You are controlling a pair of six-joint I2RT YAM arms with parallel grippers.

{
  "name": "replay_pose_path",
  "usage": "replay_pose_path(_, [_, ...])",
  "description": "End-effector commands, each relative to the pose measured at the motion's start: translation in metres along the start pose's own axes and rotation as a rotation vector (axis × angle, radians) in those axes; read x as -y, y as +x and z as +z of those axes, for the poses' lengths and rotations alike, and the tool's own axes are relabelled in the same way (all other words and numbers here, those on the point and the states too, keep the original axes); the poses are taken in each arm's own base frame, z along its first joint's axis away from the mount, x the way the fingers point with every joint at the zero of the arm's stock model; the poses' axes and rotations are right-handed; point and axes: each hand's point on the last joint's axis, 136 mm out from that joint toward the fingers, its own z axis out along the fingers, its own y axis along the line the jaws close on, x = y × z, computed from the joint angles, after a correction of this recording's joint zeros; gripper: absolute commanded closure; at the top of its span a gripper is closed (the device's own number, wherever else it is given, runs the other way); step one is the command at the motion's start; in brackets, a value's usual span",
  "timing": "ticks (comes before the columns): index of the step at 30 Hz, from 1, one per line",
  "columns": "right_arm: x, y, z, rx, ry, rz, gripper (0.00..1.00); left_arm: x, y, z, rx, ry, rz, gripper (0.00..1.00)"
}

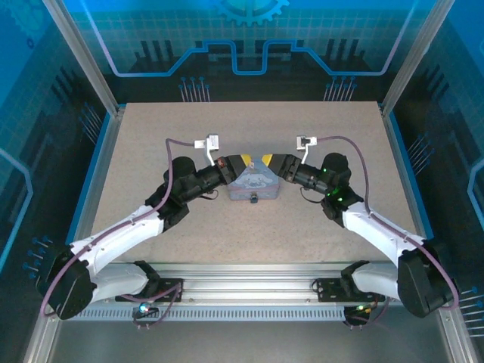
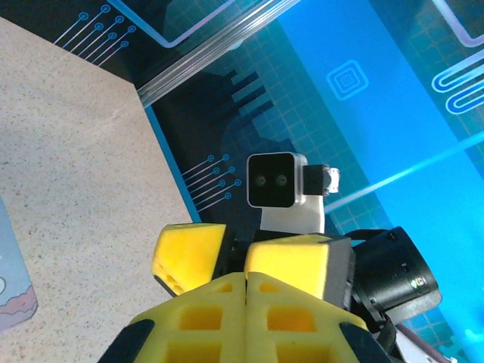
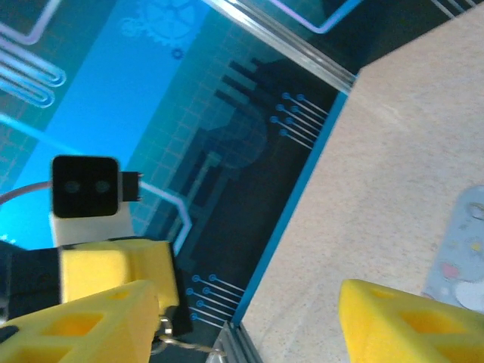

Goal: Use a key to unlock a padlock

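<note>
The pale blue-grey tin box (image 1: pixel 253 184) sits mid-table, its lid edge also in the left wrist view (image 2: pixel 11 280) and the right wrist view (image 3: pixel 463 249). A tiny dark padlock (image 1: pixel 253 199) hangs at the box's front. Both grippers face each other, tips apart, high above the box. My left gripper (image 1: pixel 242 162) (image 2: pixel 247 274) is shut, its yellow fingers pressed flat together. In the right wrist view a thin metal key (image 3: pixel 189 345) with a ring pokes out beside the left gripper (image 3: pixel 113 266). My right gripper (image 1: pixel 267 159) (image 3: pixel 246 296) stands open, nothing between its fingers (image 3: pixel 408 325).
The speckled beige table (image 1: pixel 151 144) is bordered by a blue strip and aluminium posts (image 1: pixel 83 57), with blue patterned walls behind. Purple cables (image 1: pixel 355 151) loop from both wrists. The rail with the arm bases (image 1: pixel 242 287) runs along the near edge.
</note>
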Motion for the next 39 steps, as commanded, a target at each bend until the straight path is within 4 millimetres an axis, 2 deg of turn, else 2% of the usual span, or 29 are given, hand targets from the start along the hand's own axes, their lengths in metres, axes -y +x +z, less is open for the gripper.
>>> replay_pose_path(1, [-0.034,-0.008,0.001,0.06,-0.116,-0.046,0.38,0.013,-0.01,-0.001,0.066,0.054,0.01,1.0])
replay_pose_path(13, [-0.05,0.005,0.011,0.044,-0.164,-0.045,0.61,0.012,-0.006,0.004,0.076,0.063,-0.001,1.0])
replay_pose_path(28, [-0.059,0.012,0.015,0.042,-0.186,-0.035,0.74,0.011,-0.008,0.005,0.095,0.061,0.001,1.0])
replay_pose_path(34, [-0.056,0.012,0.016,0.046,-0.176,-0.029,0.78,0.011,-0.009,0.005,0.104,0.062,0.001,1.0])
replay_pose_path(39, [-0.054,0.012,0.018,0.045,-0.172,-0.021,0.85,0.013,-0.008,0.006,0.104,0.07,0.0,1.0])
